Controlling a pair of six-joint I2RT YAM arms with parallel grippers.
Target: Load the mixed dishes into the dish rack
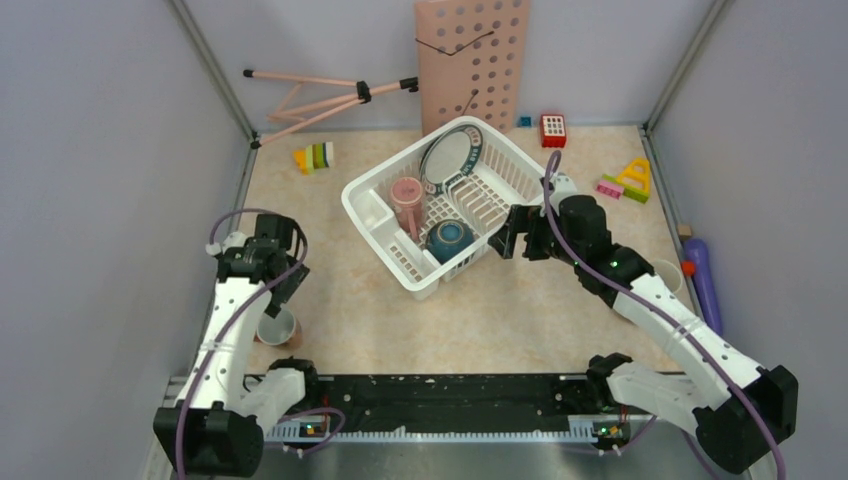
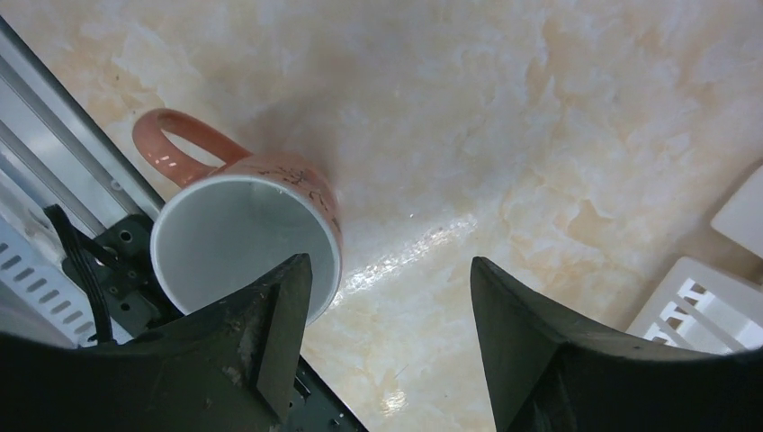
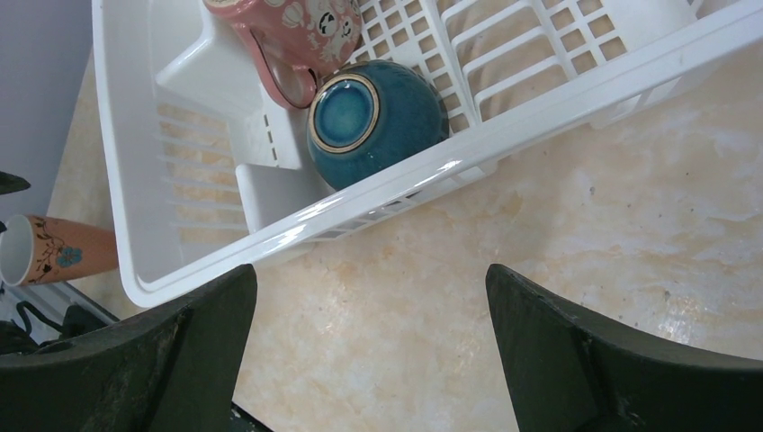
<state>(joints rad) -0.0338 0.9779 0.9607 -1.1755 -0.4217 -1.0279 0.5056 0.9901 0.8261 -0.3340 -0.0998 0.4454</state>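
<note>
Left end effector [image 2: 389, 270] wide beside pink cup [image 2: 236, 241]; toy blocks [image 1: 318, 156] far beyond

Nothing legible shows in any view but some lettering around the plate's rim: no other words, numbers, labels or brand marks. The pink cup [image 3: 301, 22] in the rack [image 3: 121, 135] bears only pale drawn figures. The salmon cup [image 3: 63, 250] on the surface [image 3: 540, 270] carries a small flower and dark twigs. The red block [image 1: 553, 129] has a grid of white squares, too small to read.
</note>
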